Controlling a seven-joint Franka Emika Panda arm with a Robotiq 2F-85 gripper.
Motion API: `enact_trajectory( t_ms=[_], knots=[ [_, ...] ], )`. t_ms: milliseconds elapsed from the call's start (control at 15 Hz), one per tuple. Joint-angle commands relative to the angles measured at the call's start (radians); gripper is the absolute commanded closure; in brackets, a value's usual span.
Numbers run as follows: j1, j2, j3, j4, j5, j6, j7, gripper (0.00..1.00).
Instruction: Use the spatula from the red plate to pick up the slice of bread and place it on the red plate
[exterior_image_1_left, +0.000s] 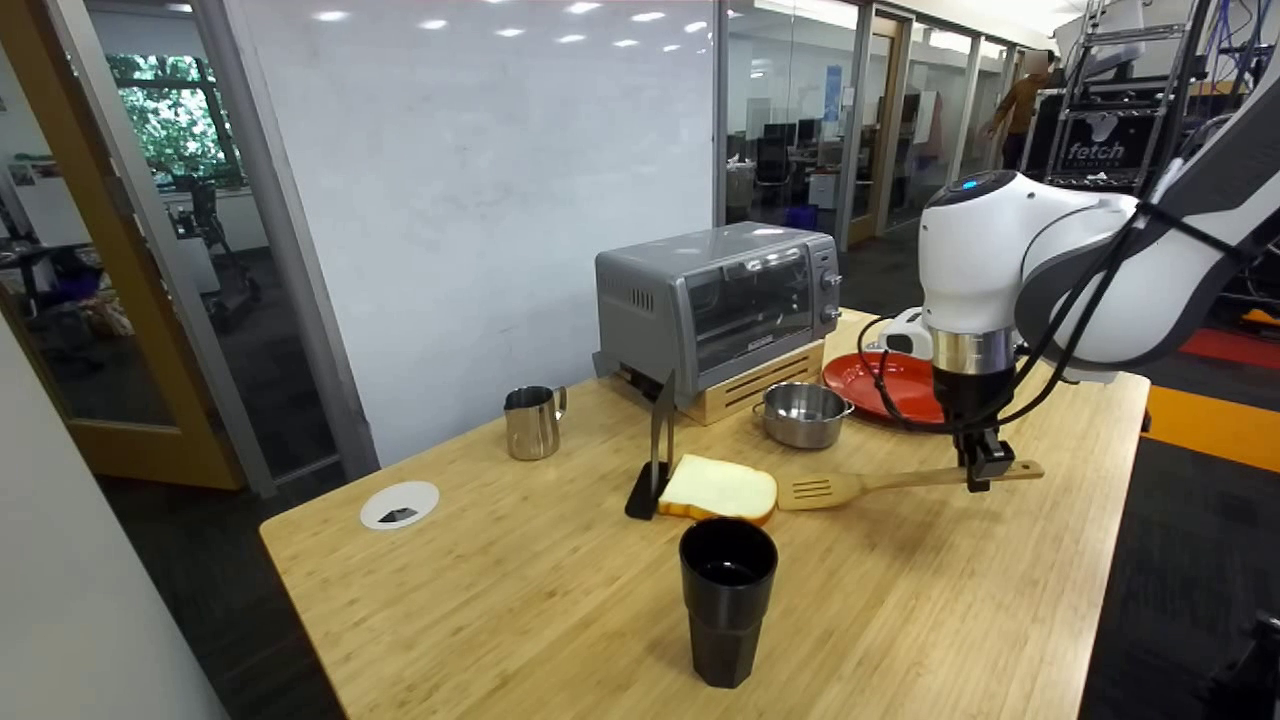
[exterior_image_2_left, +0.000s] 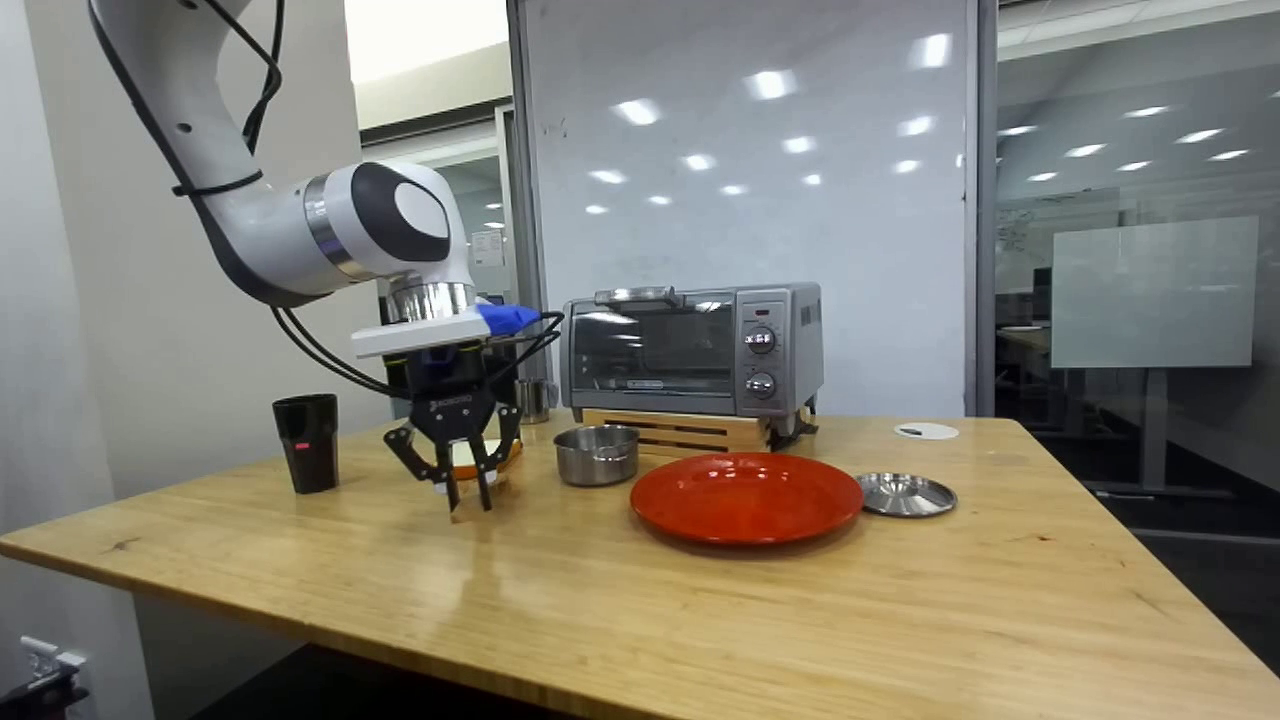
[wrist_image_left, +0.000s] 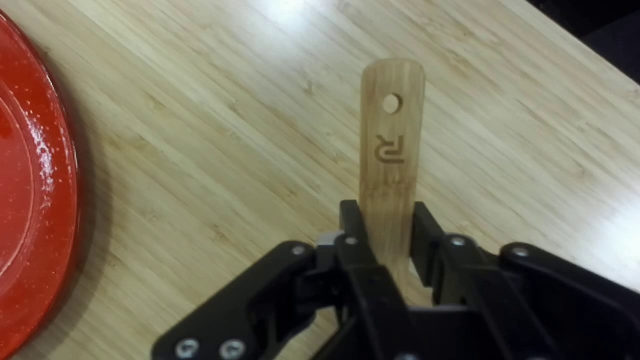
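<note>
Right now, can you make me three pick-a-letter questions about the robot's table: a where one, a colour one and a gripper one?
1. Where is the slice of bread?
A) in the metal bowl
B) on the table, by the slotted end of the wooden spatula
C) on the toaster oven

2. What colour is the round plate?
A) blue
B) green
C) red

3. How is the gripper?
A) shut on the spatula's handle
B) wide open
C) shut on the black cup

1 B: an exterior view shows the slots right by it.
2 C: red in all three views.
3 A: the wrist view shows the handle squeezed on both sides.
</note>
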Motion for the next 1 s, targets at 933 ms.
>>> enact_trajectory(
  t_ms=[933],
  knots=[
    [0.012, 0.021, 0.026, 0.028, -0.012, -0.011, 0.01, 0.93]
  ],
)
